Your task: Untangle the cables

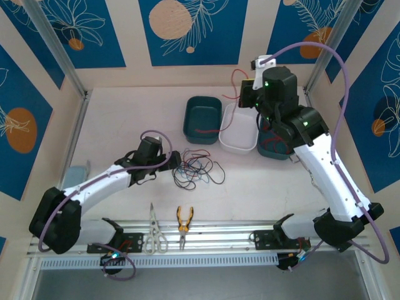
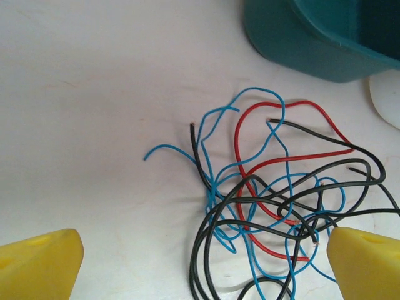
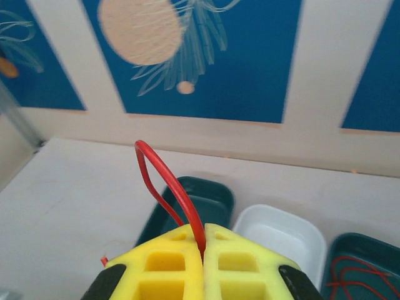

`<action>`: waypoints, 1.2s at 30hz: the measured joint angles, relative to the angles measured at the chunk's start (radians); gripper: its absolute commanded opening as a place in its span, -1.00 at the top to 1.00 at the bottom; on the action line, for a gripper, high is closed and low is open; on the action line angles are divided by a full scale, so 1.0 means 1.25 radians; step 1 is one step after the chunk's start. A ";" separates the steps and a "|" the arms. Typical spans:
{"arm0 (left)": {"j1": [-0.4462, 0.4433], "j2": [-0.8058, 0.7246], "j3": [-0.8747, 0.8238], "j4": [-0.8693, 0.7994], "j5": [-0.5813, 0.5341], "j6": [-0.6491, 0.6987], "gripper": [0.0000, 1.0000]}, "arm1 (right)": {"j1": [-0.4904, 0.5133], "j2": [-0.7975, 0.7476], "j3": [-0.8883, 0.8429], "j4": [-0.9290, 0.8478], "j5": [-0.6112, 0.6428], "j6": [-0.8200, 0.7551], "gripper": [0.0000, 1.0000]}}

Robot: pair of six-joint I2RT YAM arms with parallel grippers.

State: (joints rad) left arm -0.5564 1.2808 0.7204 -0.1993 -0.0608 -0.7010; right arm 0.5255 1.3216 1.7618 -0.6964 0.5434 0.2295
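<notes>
Sorting looks to be the step in hand. From above, the cables (image 1: 197, 167) lie in a loose tangle mid-table. The left arm is stretched low and flat, and the left gripper (image 1: 169, 164) sits just at the tangle's left edge. At the far right the other arm rears up. The right gripper (image 1: 247, 94) carries a red wire (image 1: 235, 80) over a teal bin (image 1: 202, 117), a white bin (image 1: 239, 128) and a second teal bin (image 1: 275, 149).

On the left wrist camera we find the yellow fingers (image 2: 37, 262) spread wide with nothing between them. The red, blue and black loops sit ahead, crowding toward the right-hand finger. We judge the next pick calls for a free end, perhaps the blue one at the left, and a close on that one strand.

On the right wrist camera the jaws are pressed together on the red wire (image 3: 172, 187), which arches up over the teal bin. Red strands already lie in the second teal bin (image 3: 362, 262). We reckon this wire needs carrying right and then releasing.
</notes>
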 measured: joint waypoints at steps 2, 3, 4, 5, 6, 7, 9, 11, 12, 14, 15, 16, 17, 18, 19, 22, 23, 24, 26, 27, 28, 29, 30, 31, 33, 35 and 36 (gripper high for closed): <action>0.001 -0.019 0.000 -0.012 -0.021 0.000 -1.00 | -0.049 0.001 0.000 -0.001 -0.004 0.005 1.00; 0.002 -0.028 0.000 -0.019 -0.032 0.000 -1.00 | -0.076 0.001 0.000 -0.001 -0.005 0.007 1.00; 0.003 -0.036 0.000 -0.024 -0.040 0.000 -1.00 | -0.099 0.001 0.000 -0.001 -0.005 0.009 1.00; 0.004 -0.043 0.000 -0.027 -0.046 0.001 -1.00 | -0.121 0.001 -0.001 -0.001 -0.005 0.009 1.00; 0.006 -0.049 0.000 -0.030 -0.053 0.002 -1.00 | -0.145 0.001 -0.003 0.000 -0.005 0.010 1.00; 0.008 -0.054 0.000 -0.033 -0.057 0.002 -1.00 | -0.164 0.000 -0.006 0.002 -0.005 0.012 1.00; 0.011 -0.061 0.000 -0.039 -0.064 0.003 -1.00 | -0.208 0.000 -0.020 0.010 -0.003 0.013 1.00; 0.013 -0.063 0.000 -0.039 -0.067 0.003 -1.00 | -0.245 -0.001 -0.039 0.020 -0.003 0.017 1.00; 0.014 -0.063 0.000 -0.039 -0.067 0.005 -1.00 | -0.265 -0.002 -0.051 0.025 -0.003 0.020 1.00; 0.014 -0.067 -0.002 -0.038 -0.069 0.009 -1.00 | -0.301 -0.003 -0.077 0.036 -0.004 0.024 1.00; 0.014 -0.071 -0.007 -0.036 -0.071 0.012 -1.00 | -0.320 -0.003 -0.091 0.042 -0.004 0.027 1.00; 0.014 -0.076 -0.012 -0.035 -0.072 0.014 -1.00 | -0.336 -0.003 -0.103 0.046 -0.004 0.031 1.00; 0.014 -0.082 -0.018 -0.034 -0.073 0.015 -1.00 | -0.354 -0.003 -0.117 0.050 -0.005 0.034 1.00; 0.015 -0.087 -0.024 -0.033 -0.073 0.016 -1.00 | -0.373 -0.003 -0.132 0.053 -0.008 0.039 1.00; 0.015 -0.091 -0.028 -0.033 -0.073 0.017 -1.00 | -0.386 -0.003 -0.142 0.055 -0.010 0.045 1.00; 0.017 -0.099 -0.034 -0.033 -0.078 0.018 -1.00 | -0.425 -0.008 -0.178 0.070 -0.023 0.061 1.00; 0.018 -0.101 -0.034 -0.032 -0.079 0.018 -1.00 | -0.436 -0.011 -0.189 0.072 -0.026 0.064 1.00; 0.019 -0.102 -0.034 -0.031 -0.079 0.018 -1.00 | -0.444 -0.014 -0.198 0.073 -0.029 0.070 1.00; 0.020 -0.102 -0.034 -0.027 -0.082 0.017 -1.00 | -0.456 -0.020 -0.213 0.079 -0.035 0.075 1.00; 0.020 -0.102 -0.034 -0.025 -0.082 0.017 -1.00 | -0.460 -0.023 -0.219 0.083 -0.038 0.078 1.00; 0.020 -0.102 -0.034 -0.023 -0.083 0.017 -1.00 | -0.464 -0.027 -0.225 0.085 -0.038 0.079 1.00; 0.020 -0.102 -0.034 -0.021 -0.085 0.017 -1.00 | -0.469 -0.030 -0.232 0.087 -0.040 0.081 1.00; 0.020 -0.102 -0.034 -0.020 -0.085 0.017 -1.00 | -0.473 -0.034 -0.237 0.089 -0.041 0.083 1.00; 0.020 -0.103 -0.034 -0.020 -0.085 0.017 -1.00 | -0.477 -0.037 -0.244 0.091 -0.043 0.084 1.00; 0.020 -0.103 -0.036 -0.018 -0.085 0.017 -1.00 | -0.488 -0.044 -0.257 0.093 -0.043 0.085 1.00; 0.020 -0.103 -0.039 -0.015 -0.085 0.016 -1.00 | -0.496 -0.050 -0.271 0.098 -0.043 0.090 1.00; 0.020 -0.103 -0.042 -0.014 -0.085 0.015 -1.00 | -0.499 -0.055 -0.281 0.101 -0.043 0.090 1.00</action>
State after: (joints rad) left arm -0.5320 1.1526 0.6682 -0.2165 -0.1677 -0.6819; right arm -0.0982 1.2533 1.4105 -0.5697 0.4900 0.3424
